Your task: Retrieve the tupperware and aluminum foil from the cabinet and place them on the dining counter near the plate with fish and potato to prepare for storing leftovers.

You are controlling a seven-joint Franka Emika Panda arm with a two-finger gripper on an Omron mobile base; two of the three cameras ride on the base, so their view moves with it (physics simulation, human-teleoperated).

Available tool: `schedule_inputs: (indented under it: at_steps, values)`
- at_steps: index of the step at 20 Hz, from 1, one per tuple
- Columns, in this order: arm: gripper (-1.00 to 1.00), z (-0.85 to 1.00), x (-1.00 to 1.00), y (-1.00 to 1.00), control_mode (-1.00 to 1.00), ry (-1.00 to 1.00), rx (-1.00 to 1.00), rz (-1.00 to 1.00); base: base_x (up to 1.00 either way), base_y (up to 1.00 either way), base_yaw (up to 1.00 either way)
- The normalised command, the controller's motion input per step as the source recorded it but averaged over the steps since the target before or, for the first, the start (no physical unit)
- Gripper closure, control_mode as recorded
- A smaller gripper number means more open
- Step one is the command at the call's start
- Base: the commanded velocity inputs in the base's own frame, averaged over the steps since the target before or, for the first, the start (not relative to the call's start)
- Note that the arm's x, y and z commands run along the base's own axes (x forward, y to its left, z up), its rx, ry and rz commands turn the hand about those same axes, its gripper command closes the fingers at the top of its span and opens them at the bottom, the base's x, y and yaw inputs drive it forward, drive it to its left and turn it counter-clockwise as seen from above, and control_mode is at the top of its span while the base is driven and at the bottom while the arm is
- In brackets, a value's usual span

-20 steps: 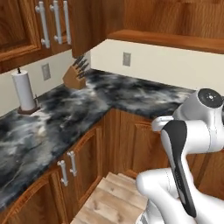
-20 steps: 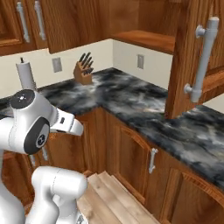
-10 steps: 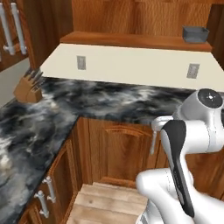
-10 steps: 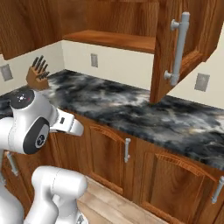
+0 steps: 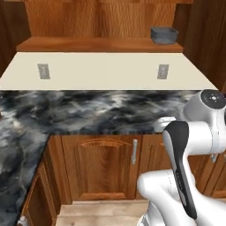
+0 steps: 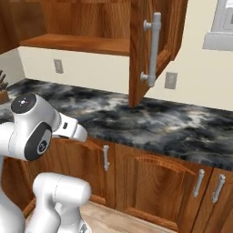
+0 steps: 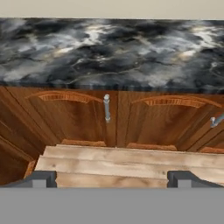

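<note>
Arm folded, gripper wide open

The gripper [image 7: 111, 177] is pointed downward, and nothing is held between its spread fingertips [image 7: 43, 177].

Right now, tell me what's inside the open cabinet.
On the cabinet shelf, a grey tupperware sits at the right end. No foil box shows; the open door hides the shelf's right end in the right base view.

- Marbled counter [image 5: 101, 112] along cream wall [image 5: 101, 70], two outlets [image 5: 43, 70] on it.
- Arched-panel base doors [image 7: 70, 118] with silver handles [image 7: 106, 108].
- Light wood floor [image 7: 122, 164].
- Window frame [image 6: 220, 27] at right.
</note>
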Motion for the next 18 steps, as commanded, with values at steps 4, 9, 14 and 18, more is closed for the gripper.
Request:
schedule_inputs:
  at_steps: [4,9,14,18]
  values:
    - [-1.00,0.00,0.00,0.00,1.00,0.00,0.00,0.00,0.65,0.00,-0.37]
    - [-1.00,0.00,0.00,0.00,1.00,0.00,0.00,0.00,0.72,0.02,-0.30]
    - [-1.00,0.00,0.00,0.00,1.00,0.00,0.00,0.00,0.68,0.01,-0.15]
    - [-1.00,0.00,0.00,0.00,1.00,0.00,0.00,0.00,0.29,0.00,-0.02]
